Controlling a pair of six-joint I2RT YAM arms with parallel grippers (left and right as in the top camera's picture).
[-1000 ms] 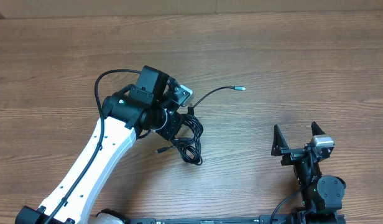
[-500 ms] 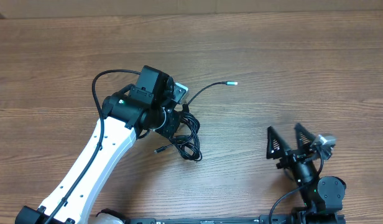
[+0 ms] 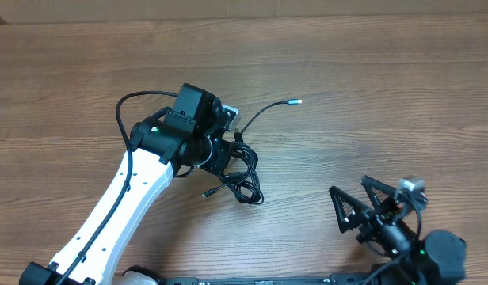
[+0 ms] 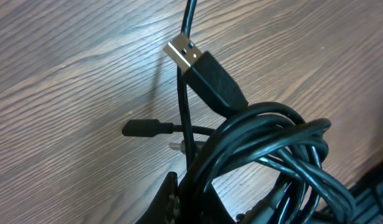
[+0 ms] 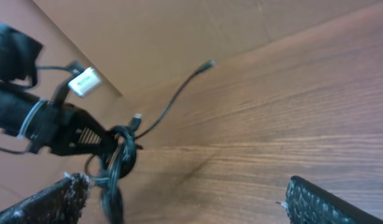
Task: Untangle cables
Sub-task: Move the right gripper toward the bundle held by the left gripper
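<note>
The left end effector [image 3: 226,156] clamps shut on a knot of glossy, silver-tipped black cables [image 3: 244,178] mid-left over the wood-grain tabletop [image 3: 386,79], while the right end effector [image 3: 348,185] gapes wide, empty.

Wood-grain table [image 3: 386,79] — a plain tan wall [image 5: 179,25] behind it.

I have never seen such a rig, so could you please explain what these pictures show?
A two-armed robot works at a wooden table. The overhead picture looks straight down; the other two come from cameras on the wrists. The left gripper is shut on a tangled bundle of black cables; its wrist picture shows that bundle up close, with a USB plug sticking out. One cable end trails free. The right gripper is open, empty and apart from the cables.
</note>
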